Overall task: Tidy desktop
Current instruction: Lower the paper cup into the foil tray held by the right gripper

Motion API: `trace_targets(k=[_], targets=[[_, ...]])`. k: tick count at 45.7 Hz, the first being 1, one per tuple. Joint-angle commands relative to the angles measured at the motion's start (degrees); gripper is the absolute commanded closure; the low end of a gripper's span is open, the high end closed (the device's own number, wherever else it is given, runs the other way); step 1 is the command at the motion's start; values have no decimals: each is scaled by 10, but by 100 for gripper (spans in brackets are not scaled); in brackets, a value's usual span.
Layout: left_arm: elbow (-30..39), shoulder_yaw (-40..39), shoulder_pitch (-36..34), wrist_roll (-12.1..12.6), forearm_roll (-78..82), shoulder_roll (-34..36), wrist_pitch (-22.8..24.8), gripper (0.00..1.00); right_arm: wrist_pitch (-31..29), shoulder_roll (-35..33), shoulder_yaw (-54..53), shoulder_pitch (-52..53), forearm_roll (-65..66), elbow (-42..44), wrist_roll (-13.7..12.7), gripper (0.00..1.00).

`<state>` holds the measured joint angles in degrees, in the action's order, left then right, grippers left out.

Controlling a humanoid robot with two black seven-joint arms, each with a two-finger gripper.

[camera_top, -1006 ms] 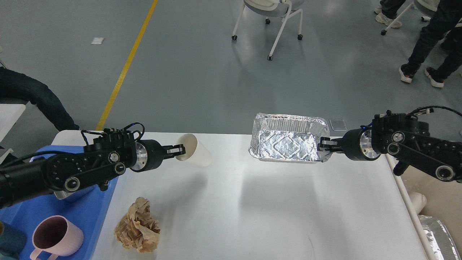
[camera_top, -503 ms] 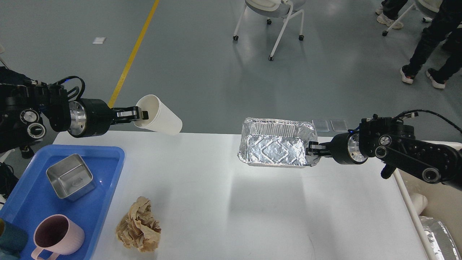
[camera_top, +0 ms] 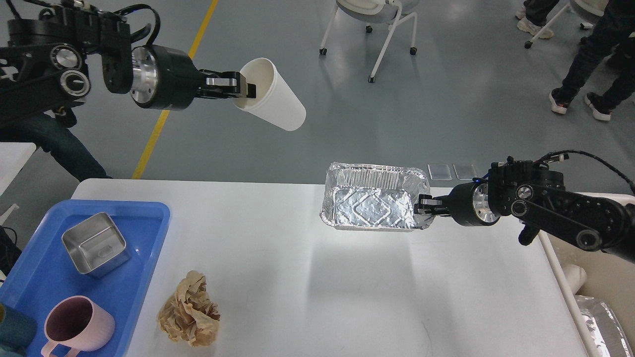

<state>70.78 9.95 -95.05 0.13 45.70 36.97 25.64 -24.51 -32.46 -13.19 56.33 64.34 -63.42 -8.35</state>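
Note:
The white desktop (camera_top: pixel 317 277) fills the lower view. My left gripper (camera_top: pixel 243 89) is shut on the rim of a white paper cup (camera_top: pixel 273 101) and holds it tilted, high above the table's far left. My right gripper (camera_top: pixel 422 204) is shut on the right rim of a foil tray (camera_top: pixel 374 203), held just above the table's far right. A crumpled brown paper ball (camera_top: pixel 190 316) lies on the desktop near the front left.
A blue tray (camera_top: pixel 144 277) at the left holds a steel square tin (camera_top: pixel 94 243), a pink mug (camera_top: pixel 74 327) and a teal thing at the corner. A beige bin (camera_top: pixel 595 277) with foil in it stands off the right edge. A chair and people stand beyond.
My left arm has lifted the paper cup much higher above the table, uncovering the blue tray. My right gripper has carried the foil tray a little to the left.

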Motion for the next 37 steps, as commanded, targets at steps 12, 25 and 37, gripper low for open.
trace_targets(k=[12, 25, 37], targets=[[-157, 55, 10, -5, 0, -263, 11, 99, 0, 1, -6, 2, 0, -1, 1, 100], [-245, 86, 47, -1, 1, -352, 1, 99, 1, 3, -8, 3, 0, -2, 2, 100], [-272, 86, 69, -1, 3, -385, -18, 99, 2, 4, -10, 4, 0, -12, 1, 100]])
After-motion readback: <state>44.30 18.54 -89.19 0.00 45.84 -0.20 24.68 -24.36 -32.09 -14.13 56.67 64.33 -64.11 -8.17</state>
